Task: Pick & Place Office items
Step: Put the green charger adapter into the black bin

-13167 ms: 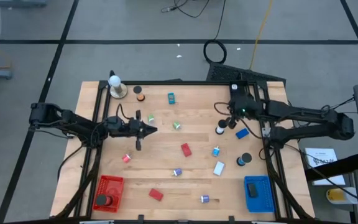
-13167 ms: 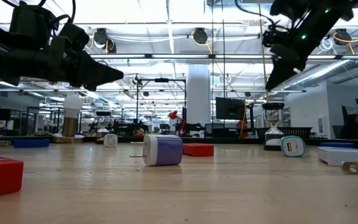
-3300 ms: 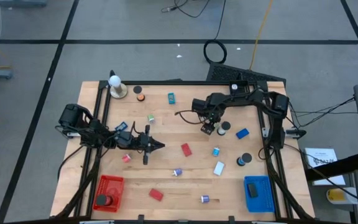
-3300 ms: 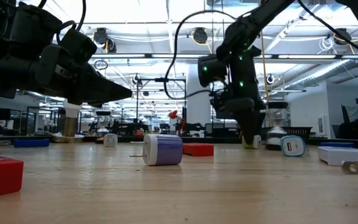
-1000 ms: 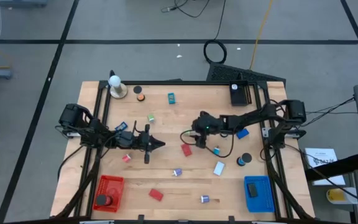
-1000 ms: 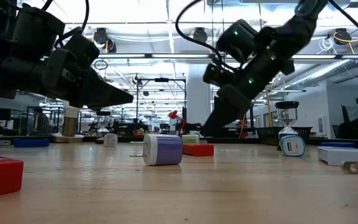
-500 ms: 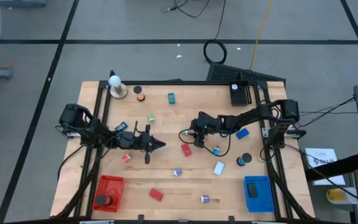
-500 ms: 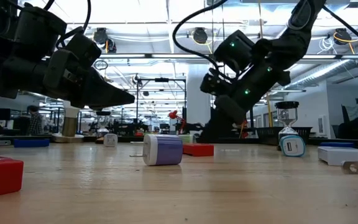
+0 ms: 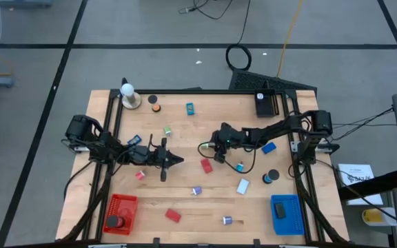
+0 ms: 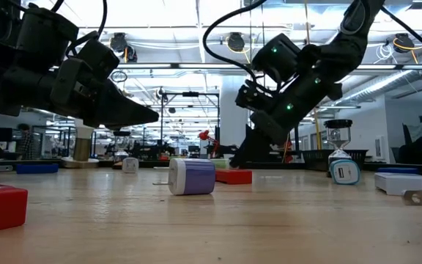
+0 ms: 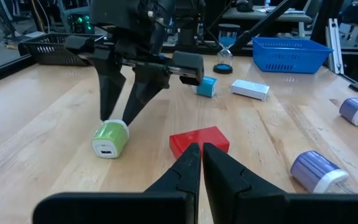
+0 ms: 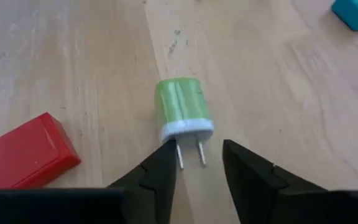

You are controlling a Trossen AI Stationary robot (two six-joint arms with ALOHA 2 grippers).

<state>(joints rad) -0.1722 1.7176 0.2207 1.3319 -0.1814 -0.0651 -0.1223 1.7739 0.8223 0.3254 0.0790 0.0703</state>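
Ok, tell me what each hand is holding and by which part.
Nothing is held. The right hand straddles the prongs of the green charger, its fingers not closed on them; the left hand is shut and empty.

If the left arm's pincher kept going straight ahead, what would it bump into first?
Probably the red block: it lies on the table right in front of the left gripper's shut fingers. How far off it is stays unclear.

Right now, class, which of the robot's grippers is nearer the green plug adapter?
The right gripper: its fingers straddle the prongs of the green plug adapter. The left gripper hovers shut farther off, to the left of the red block.
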